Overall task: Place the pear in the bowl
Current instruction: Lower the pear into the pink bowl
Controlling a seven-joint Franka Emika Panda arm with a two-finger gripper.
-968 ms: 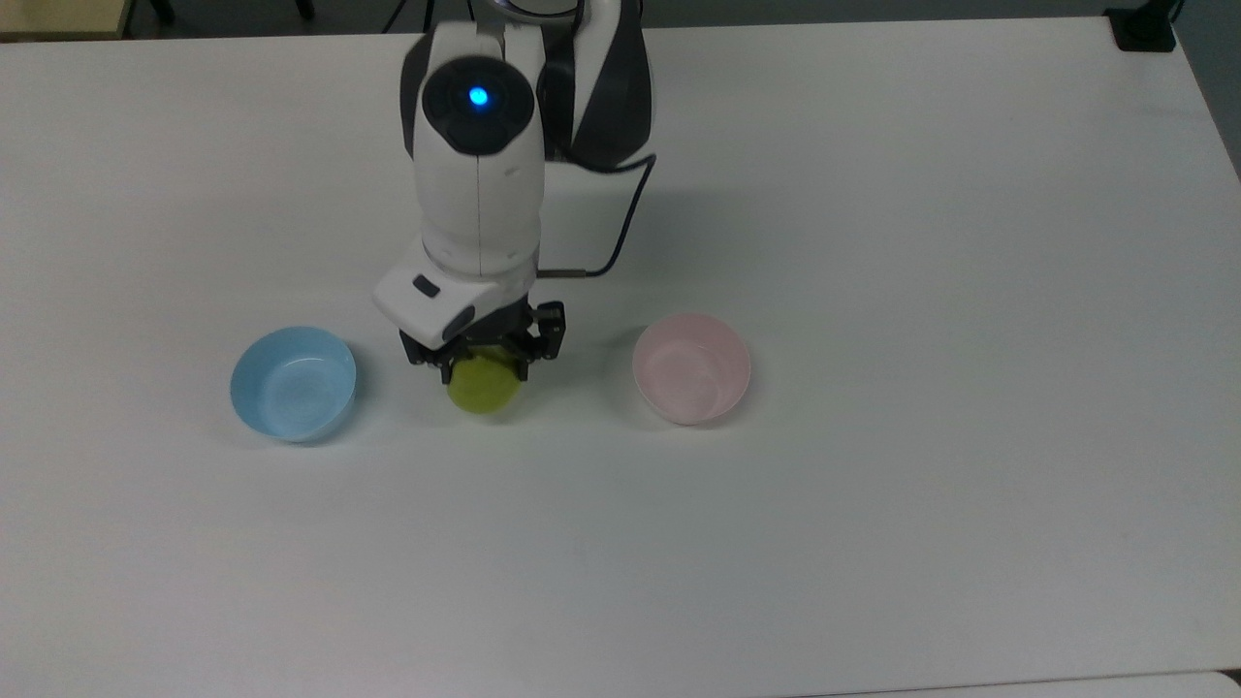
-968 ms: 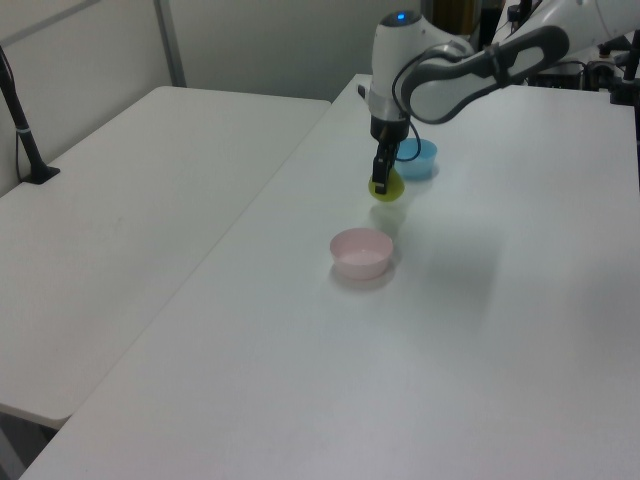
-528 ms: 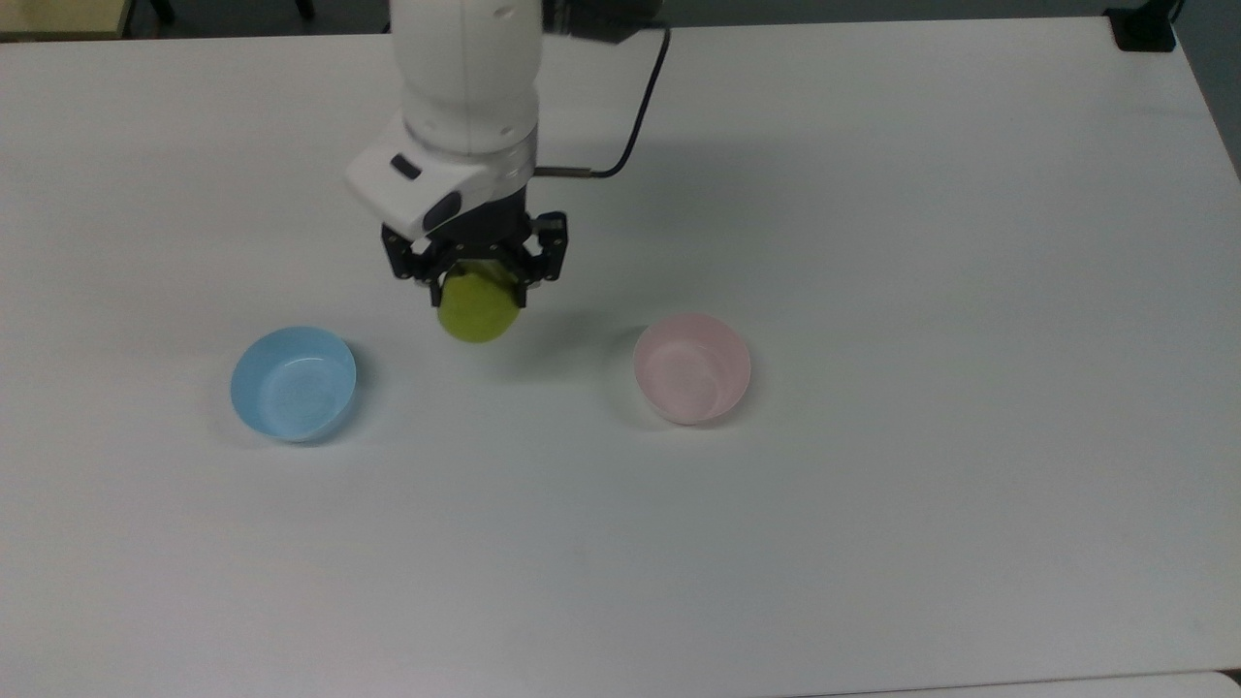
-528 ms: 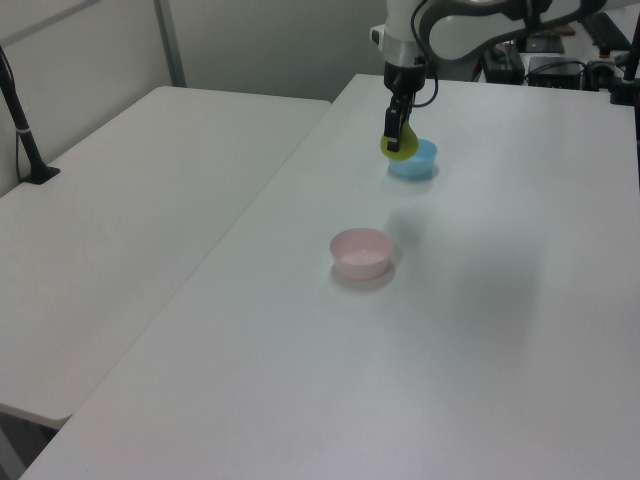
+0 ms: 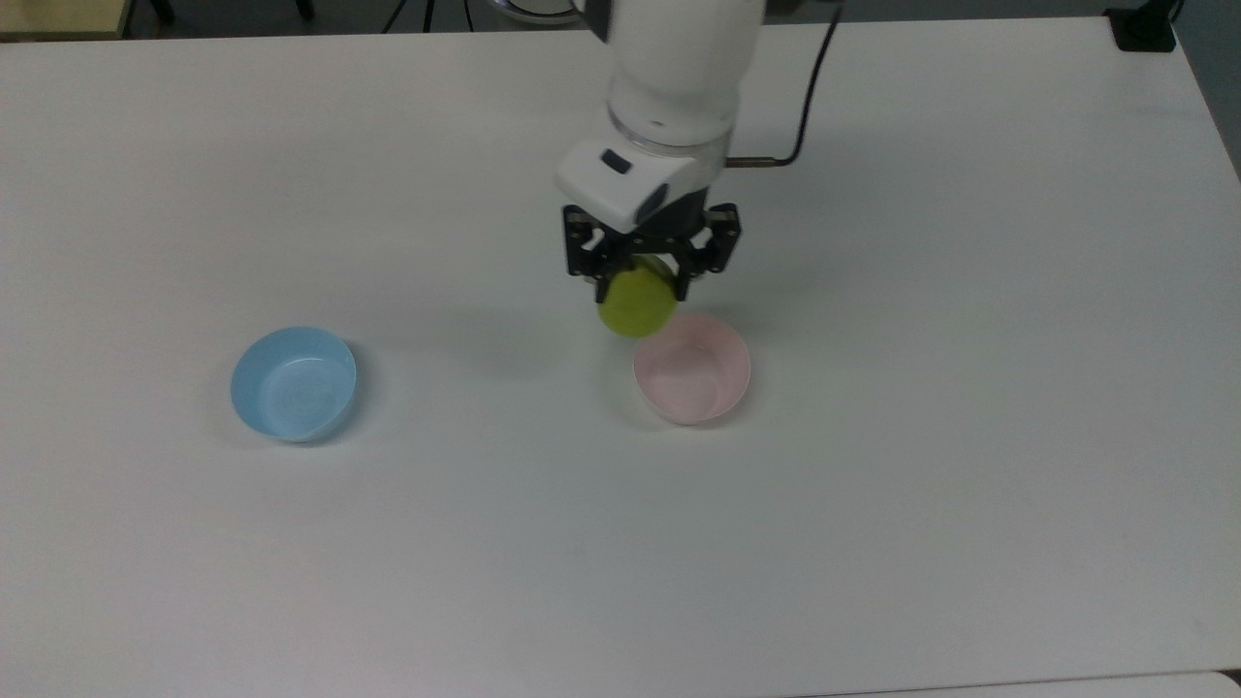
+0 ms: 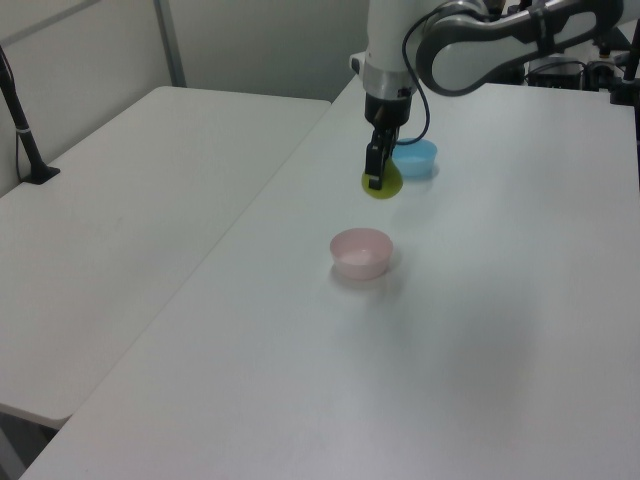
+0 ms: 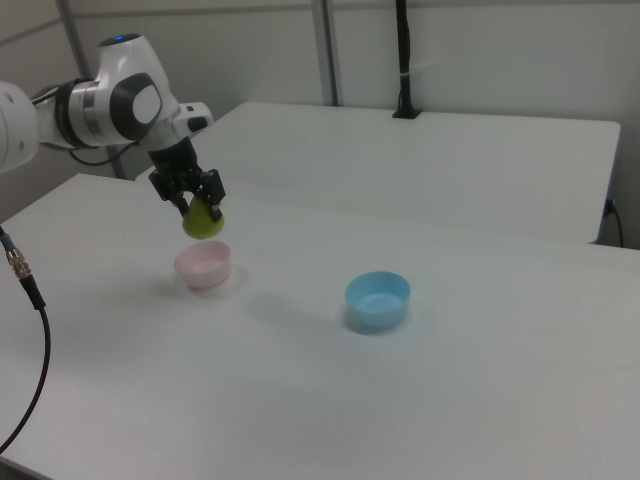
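The yellow-green pear (image 5: 637, 303) hangs in the air, clamped between the black fingers of my gripper (image 5: 642, 283), which is shut on it. The pale pink bowl (image 5: 691, 367) stands on the white table with nothing inside. In the top view the pear overlaps the bowl's upper-left rim. The right view puts the pear (image 7: 203, 222) and gripper (image 7: 198, 206) just above the pink bowl (image 7: 203, 265), clear of its rim. From the left view the pear (image 6: 382, 184) hangs beyond the pink bowl (image 6: 361, 252), below the gripper (image 6: 376, 178).
A light blue bowl (image 5: 293, 383) stands on the table (image 5: 873, 485) at the top view's left, well away from the pink one; I also see the blue bowl (image 7: 378, 301) in the right view. A black cable (image 5: 805, 107) trails from the wrist. A second white table (image 6: 110, 210) adjoins.
The arm has lifted the pear off the table, then carried it to the top view's right, from between the two bowls to the pink bowl's edge. The grip has held.
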